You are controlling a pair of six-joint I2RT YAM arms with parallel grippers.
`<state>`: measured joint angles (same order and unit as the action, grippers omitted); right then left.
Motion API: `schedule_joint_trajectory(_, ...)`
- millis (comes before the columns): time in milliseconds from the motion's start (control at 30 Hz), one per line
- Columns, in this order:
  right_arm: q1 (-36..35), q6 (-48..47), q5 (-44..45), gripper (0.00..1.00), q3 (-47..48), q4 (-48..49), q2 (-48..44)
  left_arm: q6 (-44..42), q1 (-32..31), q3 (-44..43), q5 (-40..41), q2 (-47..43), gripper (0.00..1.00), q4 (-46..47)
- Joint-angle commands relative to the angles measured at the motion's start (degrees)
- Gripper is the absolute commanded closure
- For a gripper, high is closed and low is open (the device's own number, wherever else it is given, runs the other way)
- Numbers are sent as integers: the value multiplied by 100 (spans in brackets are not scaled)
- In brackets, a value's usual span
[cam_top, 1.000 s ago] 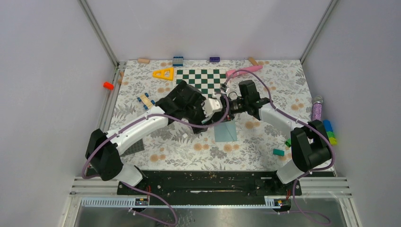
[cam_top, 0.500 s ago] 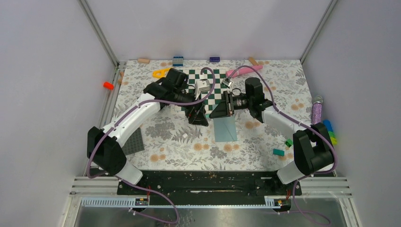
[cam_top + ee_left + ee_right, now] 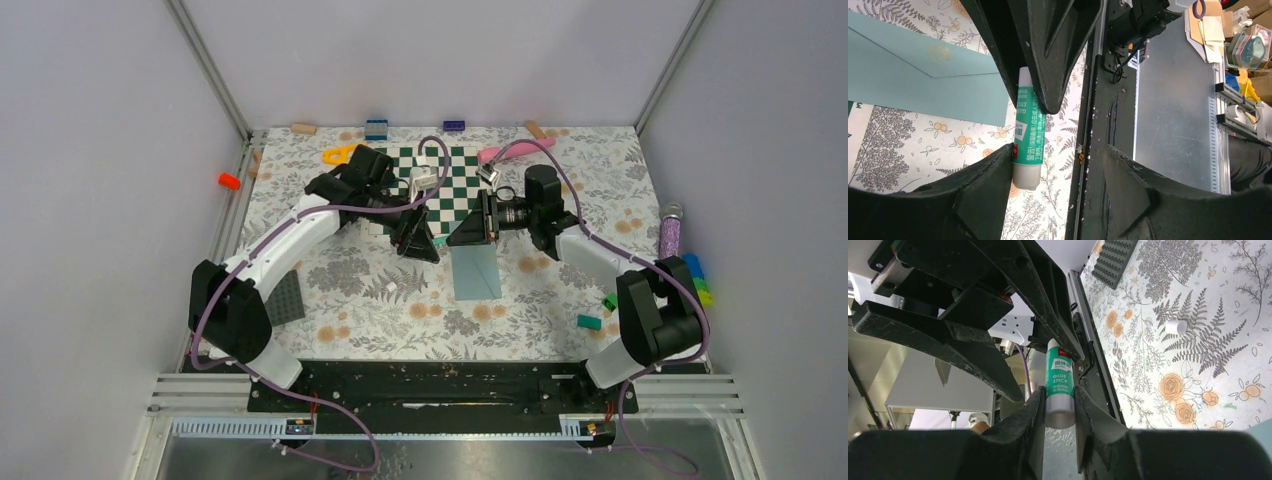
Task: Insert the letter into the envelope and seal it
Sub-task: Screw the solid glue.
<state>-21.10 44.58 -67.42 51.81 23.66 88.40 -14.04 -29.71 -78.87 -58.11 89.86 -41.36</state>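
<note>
The right jaws are pinched tight on a glue stick (image 3: 1059, 375), a green-and-white tube. They hold it by one white end, so the rest pokes out past the fingertips. The left jaws face them nose to nose, raised well above the floral counter (image 3: 560, 290). They are spread wide and have nothing clamped. In the left wrist view the free end of the stick sits in that gap. It is right beside one finger (image 3: 983, 195), perhaps brushing it, though I cannot say for sure. It is well apart from the other finger (image 3: 1143, 200).

The envelope (image 3: 476, 272), a muted teal rectangle, lies flat on the counter just on the near side of the right jaws. One of its short ends is tucked under them. From the left wrist camera it shows beyond the right jaws, with its triangular flap lying down flat against its body.

On the far side of both pairs of jaws is the green-and-white chessboard (image 3: 445, 172), partly covered by the two wrists. A small white cylinder (image 3: 392, 290) sits on the counter near the left jaws, on their near side. A dark studded baseplate (image 3: 285, 298) lies well off from them, alongside the left arm.
</note>
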Motion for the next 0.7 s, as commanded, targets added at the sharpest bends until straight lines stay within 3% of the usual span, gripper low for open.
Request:
schedule_joint_trajectory(0, 10, -217, -162, 100, 66, -100, 72, 137, 52, 69, -218, -122, 36, 383)
schedule_joint_trajectory(367, 5, -186, -127, 100, 97, -140, 90, 139, 38, 73, -147, -87, 46, 402)
schedule_joint_trajectory(667, -6, -153, -122, 100, 116, -165, 120, 130, -103, 70, 87, -128, 72, 401)
